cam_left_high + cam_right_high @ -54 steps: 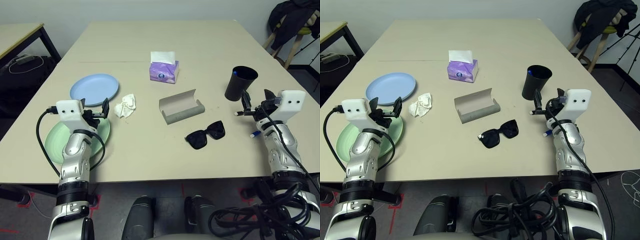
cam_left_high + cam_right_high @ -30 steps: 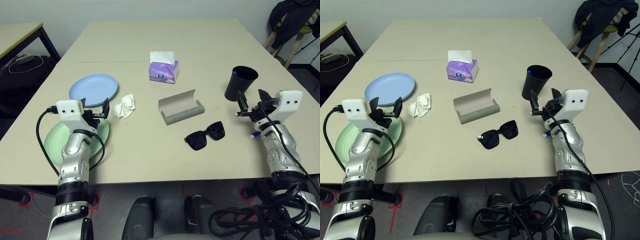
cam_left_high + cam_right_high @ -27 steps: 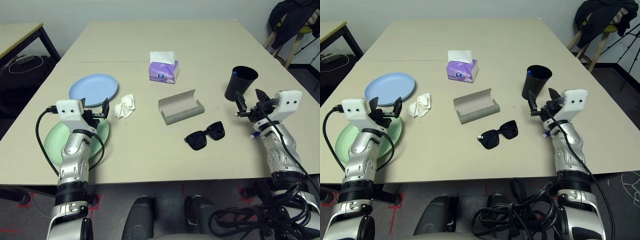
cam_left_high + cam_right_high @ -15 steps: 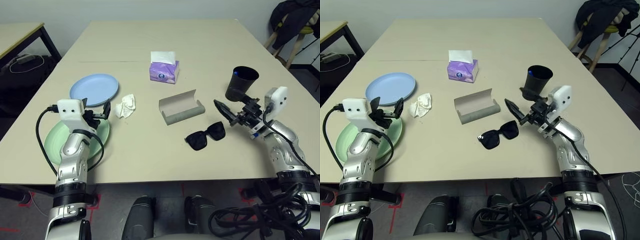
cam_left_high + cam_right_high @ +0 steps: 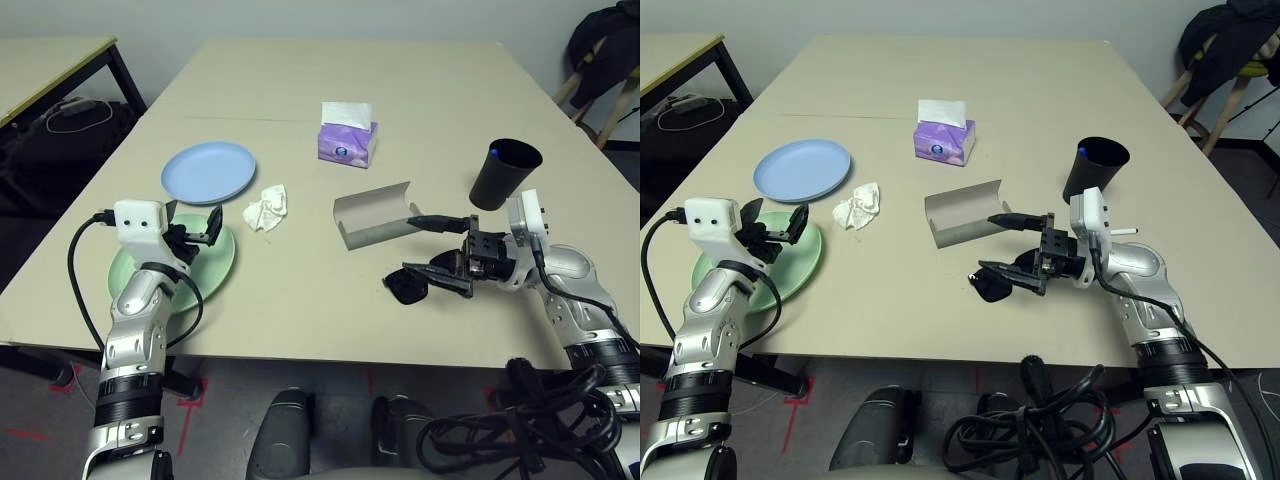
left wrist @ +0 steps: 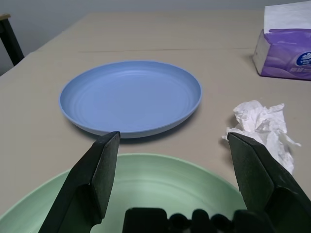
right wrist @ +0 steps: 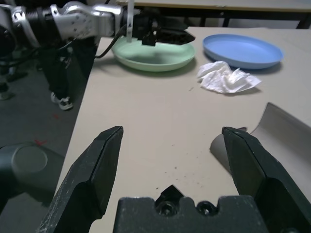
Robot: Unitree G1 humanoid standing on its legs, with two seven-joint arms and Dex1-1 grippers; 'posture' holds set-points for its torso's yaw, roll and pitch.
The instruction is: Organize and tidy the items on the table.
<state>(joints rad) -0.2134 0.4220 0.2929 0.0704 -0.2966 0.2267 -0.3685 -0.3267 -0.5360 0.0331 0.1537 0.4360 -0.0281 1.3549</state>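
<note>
— Sunglasses [image 5: 408, 284]: where are they seen?

— They are seen near the surface's [image 5: 300, 310] front edge, right of its middle, lying flat and partly hidden by the right gripper [image 5: 441, 254]. That gripper's fingers are spread wide, one beyond the sunglasses and one over their near side; nothing is gripped, and contact cannot be told.

— And the glasses case [image 5: 375, 219]?

— It is lying open just behind the sunglasses, nearer the surface's centre. The black cup [image 5: 505, 174] is standing upright toward the right edge, with something blue seen inside it. A thin white pen [image 5: 1123, 232] is glimpsed behind the right wrist, near the right edge.

— What is found on the left side?

— The pale green plate [image 5: 790, 270] is set near the front left corner, and the left gripper [image 5: 192, 222] is held over its far rim with its fingers [image 6: 95, 171] parted and empty. The pale blue plate [image 6: 130, 95] is placed just behind the green one, apart from it. The crumpled white tissue [image 5: 266, 208] is lying just right of the blue plate, not touching it.

— Anything further back?

— A purple tissue box [image 5: 346, 142] is standing upright toward the far edge, about midway across.
</note>
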